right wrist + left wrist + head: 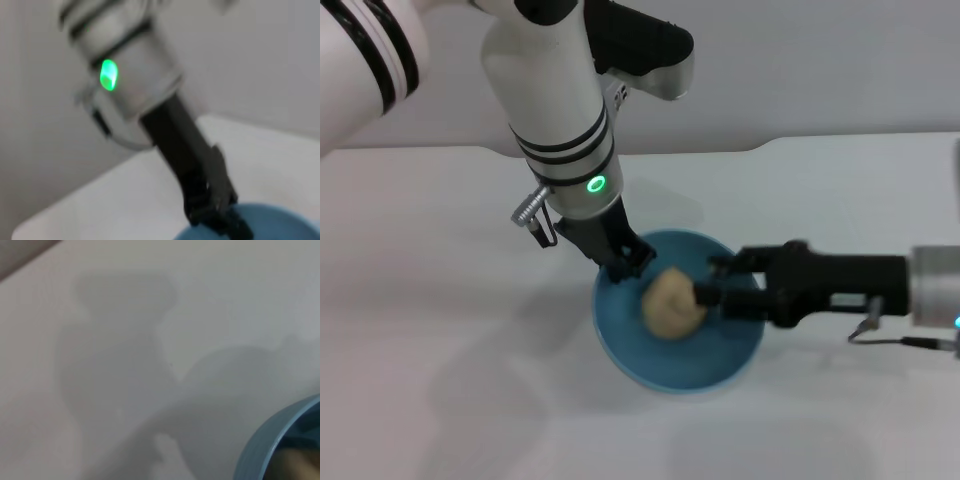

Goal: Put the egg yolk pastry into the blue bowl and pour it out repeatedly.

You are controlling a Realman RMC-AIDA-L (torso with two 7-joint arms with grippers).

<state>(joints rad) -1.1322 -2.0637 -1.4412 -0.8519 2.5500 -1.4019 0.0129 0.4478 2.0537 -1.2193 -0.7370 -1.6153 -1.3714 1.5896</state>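
Head view: the blue bowl is held above the white surface at lower centre of the frame, apparently tipped so that its inside faces the camera. The egg yolk pastry lies inside the bowl, near its middle. The left claw descends from the upper left and closes on the bowl's upper-left rim, 1 finger inside and 1 outside. The right claw reaches in horizontally from the right edge over the bowl's right rim; its narrow-set fingers touch the pastry's right side and are opening. A thin cable hangs under the right arm at the right edge.

Left wrist view: only the bowl's rim and part of the pastry at lower right and arm shadows on the surface.

Right wrist view: the left arm's green light at upper left; its claw meets the bowl rim at the bottom.
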